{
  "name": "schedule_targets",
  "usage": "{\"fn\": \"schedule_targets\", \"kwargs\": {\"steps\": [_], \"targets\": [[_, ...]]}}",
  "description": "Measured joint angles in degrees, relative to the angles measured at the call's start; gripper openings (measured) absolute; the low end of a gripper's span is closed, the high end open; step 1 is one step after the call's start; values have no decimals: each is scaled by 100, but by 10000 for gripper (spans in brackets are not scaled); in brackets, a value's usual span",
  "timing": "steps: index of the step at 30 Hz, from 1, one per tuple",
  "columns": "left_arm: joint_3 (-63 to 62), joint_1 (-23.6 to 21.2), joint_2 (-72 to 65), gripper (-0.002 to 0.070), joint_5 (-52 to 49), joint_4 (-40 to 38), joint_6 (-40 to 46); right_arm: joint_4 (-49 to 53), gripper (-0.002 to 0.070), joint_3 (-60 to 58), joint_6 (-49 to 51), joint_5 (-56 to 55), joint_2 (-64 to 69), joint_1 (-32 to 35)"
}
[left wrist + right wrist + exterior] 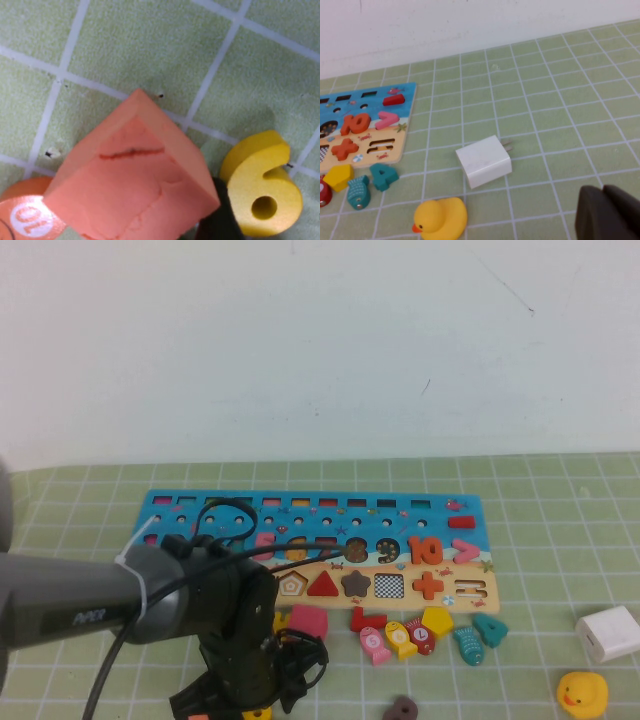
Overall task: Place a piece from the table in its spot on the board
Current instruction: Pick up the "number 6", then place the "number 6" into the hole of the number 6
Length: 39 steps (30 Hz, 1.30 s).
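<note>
The yellow numeral "6" (262, 192) lies flat on the green grid table (150, 45). It shows in the left wrist view; in the high view it shows only partly, at the bottom edge below my left gripper. My left gripper (245, 702) is low over the table in front of the board (200, 515). It is open, with one dark finger (217, 220) between the 6 and a salmon block (130, 175). My right gripper (607, 215) is out of the high view. It hovers shut and empty over bare mat, right of the board (395, 107).
An orange "10" disc (25, 220) lies beside the salmon block. Loose pieces lie in front of the board: a pink block (308, 620), fish shapes (400, 637), a teal 4 (490, 628) and a brown numeral (401, 707). A white charger (609, 632) and a yellow duck (582, 693) sit at the right.
</note>
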<state>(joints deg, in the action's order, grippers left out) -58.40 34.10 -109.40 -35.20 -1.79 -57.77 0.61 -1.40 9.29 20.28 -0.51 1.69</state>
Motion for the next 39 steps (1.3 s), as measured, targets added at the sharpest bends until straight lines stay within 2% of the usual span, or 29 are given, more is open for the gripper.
{"fn": "schedule_targets", "kwargs": {"steps": [5,10,17,23,28,35,39], "targets": [[-4,0,-96,381,-11,0,1,0,-1,0,0,0,0,0],[-4,0,-96,262,-56,79,83,0,-1,0,0,0,0,0],[-4,0,-84,262,-56,134,372,0,-1,0,0,0,0,0],[-4,0,352,262,-65,179,1757,0,-1,0,0,0,0,0],[-412,0,804,262,-599,344,2916,0,-1,0,0,0,0,0],[-1723,-58,811,262,-1525,807,3701,0,-1,0,0,0,0,0],[-2499,-391,587,262,-1936,619,4080,0,-1,0,0,0,0,0]]}}
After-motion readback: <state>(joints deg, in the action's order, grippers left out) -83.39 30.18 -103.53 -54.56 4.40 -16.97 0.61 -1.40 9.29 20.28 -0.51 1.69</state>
